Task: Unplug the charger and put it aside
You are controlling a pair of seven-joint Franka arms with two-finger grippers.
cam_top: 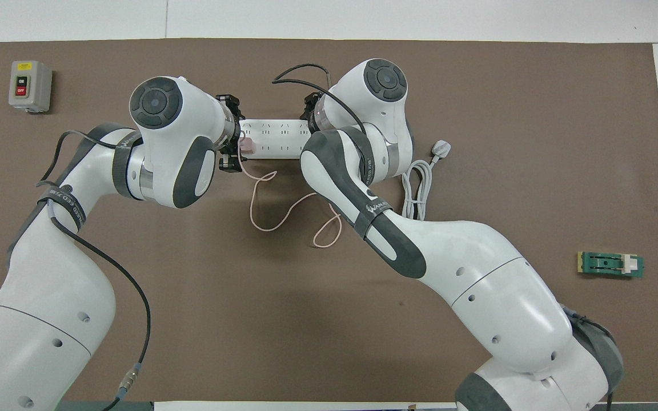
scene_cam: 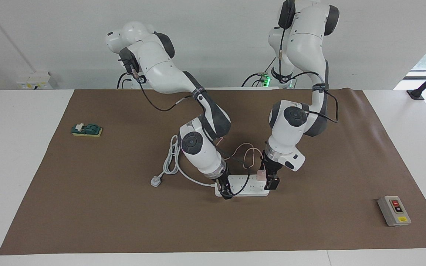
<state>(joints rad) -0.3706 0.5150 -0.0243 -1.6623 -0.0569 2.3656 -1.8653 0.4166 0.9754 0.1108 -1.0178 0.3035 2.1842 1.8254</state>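
Note:
The pale-pink charger [scene_cam: 260,175] [cam_top: 247,146] sits plugged into the white power strip [scene_cam: 244,187] [cam_top: 275,140], at the strip's end toward the left arm. Its thin pink cable [scene_cam: 249,153] [cam_top: 283,220] loops over the mat on the side nearer the robots. My left gripper [scene_cam: 267,178] [cam_top: 230,136] is down at that end, open, with one finger on each side of the charger. My right gripper [scene_cam: 225,188] [cam_top: 309,108] is down on the strip's other end.
The strip's thick white cord and plug [scene_cam: 155,181] [cam_top: 441,149] lie toward the right arm's end. A grey box with red and black buttons [scene_cam: 394,211] [cam_top: 30,85] stands toward the left arm's end. A small green part [scene_cam: 86,130] [cam_top: 610,265] lies toward the right arm's end.

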